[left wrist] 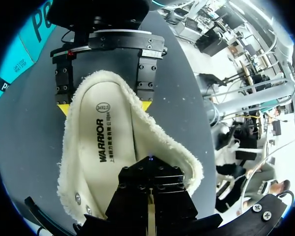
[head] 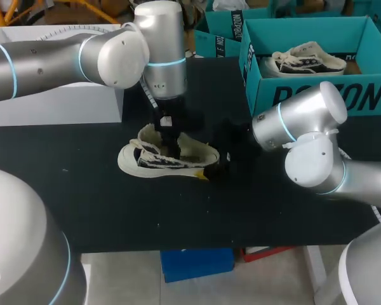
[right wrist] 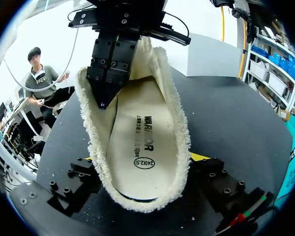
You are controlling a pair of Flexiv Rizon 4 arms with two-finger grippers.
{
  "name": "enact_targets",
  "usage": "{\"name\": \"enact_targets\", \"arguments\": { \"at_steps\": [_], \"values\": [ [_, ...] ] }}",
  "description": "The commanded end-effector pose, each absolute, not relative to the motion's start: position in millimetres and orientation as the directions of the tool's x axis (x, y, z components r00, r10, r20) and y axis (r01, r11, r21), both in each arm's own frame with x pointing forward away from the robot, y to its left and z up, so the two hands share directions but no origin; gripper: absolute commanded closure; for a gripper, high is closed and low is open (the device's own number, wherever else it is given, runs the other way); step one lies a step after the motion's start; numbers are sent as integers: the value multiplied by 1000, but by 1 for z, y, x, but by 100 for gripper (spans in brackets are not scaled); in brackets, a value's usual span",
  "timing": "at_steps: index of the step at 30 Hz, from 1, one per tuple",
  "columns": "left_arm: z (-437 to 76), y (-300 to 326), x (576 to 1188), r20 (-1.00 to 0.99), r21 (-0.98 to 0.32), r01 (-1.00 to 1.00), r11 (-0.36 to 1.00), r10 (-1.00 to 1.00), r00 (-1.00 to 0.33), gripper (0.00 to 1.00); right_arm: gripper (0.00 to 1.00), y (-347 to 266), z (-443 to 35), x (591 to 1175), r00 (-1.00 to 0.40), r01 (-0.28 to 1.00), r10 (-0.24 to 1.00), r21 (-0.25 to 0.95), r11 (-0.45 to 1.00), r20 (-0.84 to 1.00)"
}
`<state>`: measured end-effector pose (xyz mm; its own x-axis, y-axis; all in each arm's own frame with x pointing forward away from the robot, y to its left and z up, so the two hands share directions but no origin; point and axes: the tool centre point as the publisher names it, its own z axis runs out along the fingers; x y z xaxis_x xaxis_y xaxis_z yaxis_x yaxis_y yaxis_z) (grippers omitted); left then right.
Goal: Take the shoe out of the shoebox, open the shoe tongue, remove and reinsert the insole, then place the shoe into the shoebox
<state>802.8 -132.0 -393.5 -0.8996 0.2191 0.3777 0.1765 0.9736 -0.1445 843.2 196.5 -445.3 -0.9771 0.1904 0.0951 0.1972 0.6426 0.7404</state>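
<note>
Insole (right wrist: 142, 147), fleece-edged, is hanging above the shoe (head: 149, 164) on the table (head: 82, 203), your left gripper (right wrist: 104, 101) pinching its toe-end rim, your right gripper (left wrist: 104, 106) open around its heel; it is likely handling light and floppy, favouring holds at both ends

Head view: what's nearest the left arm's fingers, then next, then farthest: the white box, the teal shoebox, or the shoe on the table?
1. shoe on the table: the left fingers reach right down into it.
2. white box: back at the table's left.
3. teal shoebox: back at the right corner.
</note>
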Motion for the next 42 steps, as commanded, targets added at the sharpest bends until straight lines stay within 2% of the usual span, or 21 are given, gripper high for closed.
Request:
{"name": "enact_targets", "arguments": {
  "at_steps": [1, 42],
  "values": [
    [-401, -134, 796, 371, -135, 177, 975, 215, -904, 100, 100, 197, -447, 844, -976, 199, 194, 740, 643, 94],
    [-435, -125, 809, 328, -49, 113, 992, 123, -936, 100, 100, 197, -447, 844, -976, 199, 194, 740, 643, 94]
  ]
}}
